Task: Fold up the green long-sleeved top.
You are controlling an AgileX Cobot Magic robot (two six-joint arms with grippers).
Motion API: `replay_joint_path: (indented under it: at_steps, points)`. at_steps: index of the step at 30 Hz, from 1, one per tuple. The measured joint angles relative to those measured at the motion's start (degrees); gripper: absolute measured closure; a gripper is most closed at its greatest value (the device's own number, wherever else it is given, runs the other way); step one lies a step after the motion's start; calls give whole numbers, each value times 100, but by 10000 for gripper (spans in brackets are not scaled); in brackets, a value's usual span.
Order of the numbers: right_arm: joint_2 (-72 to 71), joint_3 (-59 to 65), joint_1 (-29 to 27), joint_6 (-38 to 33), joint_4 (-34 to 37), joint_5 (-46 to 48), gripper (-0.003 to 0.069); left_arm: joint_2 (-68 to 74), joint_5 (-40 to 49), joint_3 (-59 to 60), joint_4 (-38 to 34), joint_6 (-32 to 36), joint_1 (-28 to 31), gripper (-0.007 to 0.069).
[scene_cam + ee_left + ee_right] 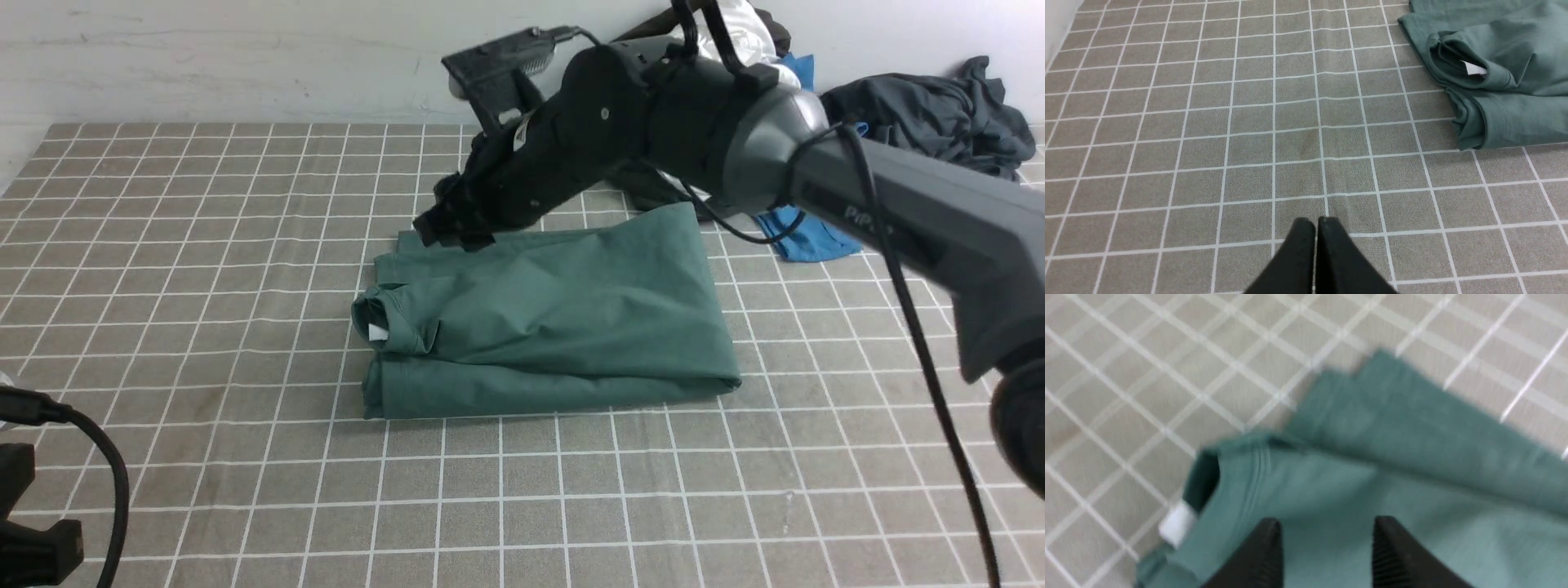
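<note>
The left gripper [1316,228] hangs well above the desk [1208,122], jaws pressed together with nothing between them, above the grey cloth with its white grid. Off at about two o'clock from it lies the green long-sleeved top [1506,81], folded in layers, its white neck label [1473,67] showing at the collar.

The green top [555,318] is soft matt cotton-like cloth (white paper-like label [377,331] at centre left); the tablecloth [204,245] is coarse woven; the arm [620,122], upper right, is smooth black plastic.
</note>
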Motion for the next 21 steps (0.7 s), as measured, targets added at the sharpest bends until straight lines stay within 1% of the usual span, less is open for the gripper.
replay_joint_path:
  at_steps: [1,2,3,4,5,7,10,12,14,16,20,21]
  points:
    - [46,0,0,26,9,44,428,0,-7,0,-6,0,0,631]
    - [277,0,20,79,162,167,505,0,-40,0,-49,0,0,631]
    - [309,0,29,79,189,169,515,0,-41,0,-59,0,0,631]
    - [602,12,107,27,457,112,603,0,-86,0,-96,0,0,631]
    - [746,19,169,-75,618,-5,633,0,-106,0,-119,0,0,631]
    - [860,25,245,-204,776,-177,648,0,-111,0,-156,0,0,631]
    - [921,-4,457,-723,1170,-716,670,-38,-111,0,-299,0,0,631]
    - [792,-191,505,-922,1195,-766,671,-177,-111,-12,-349,0,0,631]
    - [683,-358,505,-980,1103,-678,673,-323,-105,-35,-357,21,0,631]
    - [396,-786,484,-1023,611,-203,673,-792,-105,-56,-357,184,0,631]
    - [-264,-1315,463,-931,-624,1176,673,-1620,-117,-31,-357,599,0,631]
    - [-306,-1315,463,-920,-679,1237,673,-1665,-116,-24,-357,626,0,631]
